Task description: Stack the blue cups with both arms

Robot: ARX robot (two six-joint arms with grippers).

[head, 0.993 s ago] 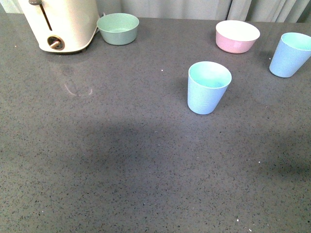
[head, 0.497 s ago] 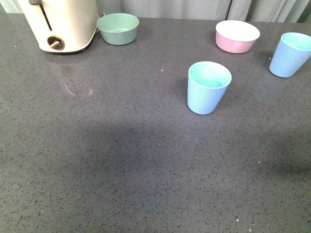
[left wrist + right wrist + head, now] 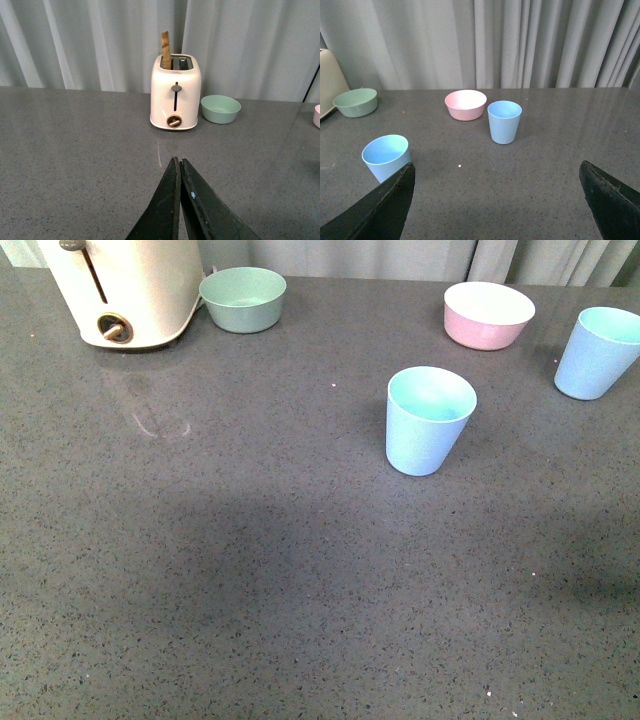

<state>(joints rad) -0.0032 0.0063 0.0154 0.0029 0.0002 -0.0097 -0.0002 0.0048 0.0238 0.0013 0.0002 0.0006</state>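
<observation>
Two light blue cups stand upright and apart on the grey counter. One blue cup is near the middle; the other blue cup stands at the far right, near the pink bowl. Neither arm shows in the front view. My left gripper is shut with nothing between its black fingers, pointing toward the toaster. Open wide, my right gripper hangs over bare counter, short of both cups, and the middle cup sits just past one of its fingers.
A cream toaster with a slice in it stands at the back left, a green bowl beside it. A pink bowl sits at the back right. Grey curtains hang behind the counter.
</observation>
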